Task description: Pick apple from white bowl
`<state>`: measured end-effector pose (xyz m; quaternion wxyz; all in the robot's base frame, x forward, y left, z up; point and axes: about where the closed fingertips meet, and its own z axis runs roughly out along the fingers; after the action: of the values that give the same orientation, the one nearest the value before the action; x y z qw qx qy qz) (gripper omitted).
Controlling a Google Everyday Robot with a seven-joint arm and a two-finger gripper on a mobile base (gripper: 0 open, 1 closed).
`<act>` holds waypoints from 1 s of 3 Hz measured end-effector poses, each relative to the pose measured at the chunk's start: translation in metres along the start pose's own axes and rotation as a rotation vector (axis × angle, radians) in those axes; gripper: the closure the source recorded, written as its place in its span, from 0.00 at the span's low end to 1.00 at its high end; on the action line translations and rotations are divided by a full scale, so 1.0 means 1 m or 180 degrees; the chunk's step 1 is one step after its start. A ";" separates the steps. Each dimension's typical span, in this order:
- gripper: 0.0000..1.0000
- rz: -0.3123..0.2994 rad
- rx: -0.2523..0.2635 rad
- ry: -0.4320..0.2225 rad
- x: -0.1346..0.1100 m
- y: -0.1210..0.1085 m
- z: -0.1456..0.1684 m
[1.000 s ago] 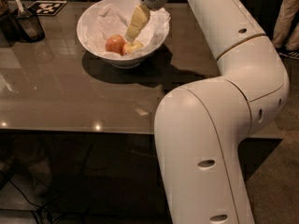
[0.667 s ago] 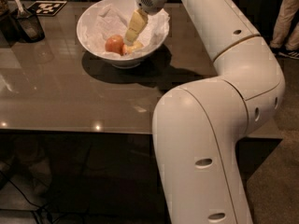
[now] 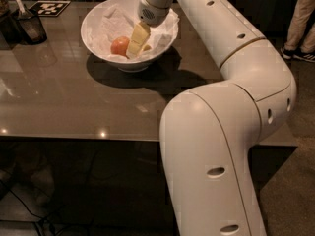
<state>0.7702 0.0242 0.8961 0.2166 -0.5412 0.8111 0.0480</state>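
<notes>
The white bowl point(image 3: 96, 43), lined with crumpled white paper, stands at the back of the brown table. Two small round apples lie in it: a reddish one left of centre, and a yellowish one mostly hidden by the gripper. My gripper point(image 3: 138, 41) hangs from the white arm that comes in from the right. It reaches down inside the bowl, just right of the reddish apple and close against it. Its pale yellow tip is low, near the paper. The reddish apple is beside the gripper, not visibly held in it.
A dark cup with a utensil point(image 3: 29, 27) stands at the back left, with a black-and-white marker tag point(image 3: 49, 7) behind it. My arm's large white elbow point(image 3: 211, 151) overhangs the table's front edge. A person's legs point(image 3: 300, 18) stand at the far right.
My gripper has moved down and slightly left, deeper into the bowl and closer to the apples. The reddish apple and the bowl have not moved.
</notes>
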 end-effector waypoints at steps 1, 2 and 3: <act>0.00 0.0025 -0.0054 0.0036 0.004 0.005 0.012; 0.00 0.0053 -0.0100 0.0048 0.008 0.010 0.021; 0.00 0.0068 -0.0125 0.0046 0.010 0.012 0.025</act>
<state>0.7638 0.0285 0.8675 0.1995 -0.5370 0.8173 0.0624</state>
